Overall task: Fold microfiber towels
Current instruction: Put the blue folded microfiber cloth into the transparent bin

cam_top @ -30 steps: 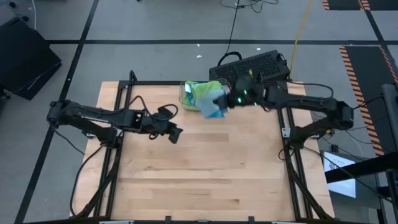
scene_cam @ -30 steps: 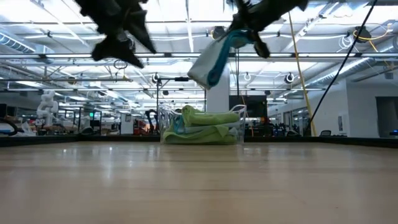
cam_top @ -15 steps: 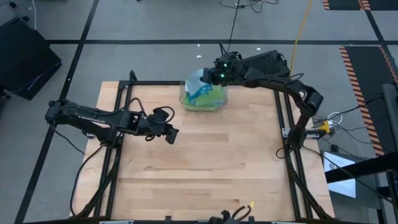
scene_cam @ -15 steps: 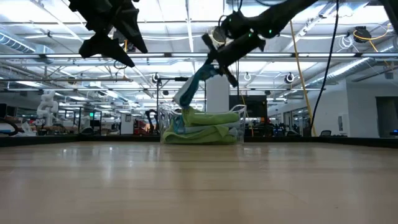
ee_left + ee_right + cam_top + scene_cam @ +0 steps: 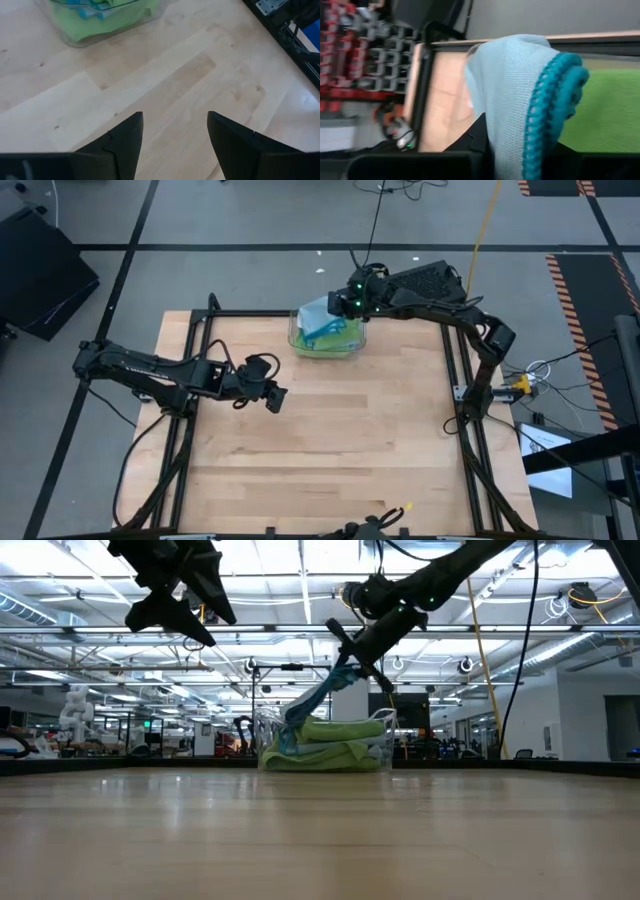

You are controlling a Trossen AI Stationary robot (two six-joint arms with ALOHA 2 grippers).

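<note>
Holding a light blue towel point(image 5: 318, 320) pinched in its closed fingers, the right gripper point(image 5: 340, 304) hangs over the clear bin point(image 5: 297, 345) of green towels point(image 5: 340, 340) at the table's far edge. The left gripper point(image 5: 279, 397) waits open, well apart, over bare wood.

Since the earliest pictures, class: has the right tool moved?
Yes. The right tool, shut on the light blue towel, has moved from the open table back over the clear bin and lower.
</note>
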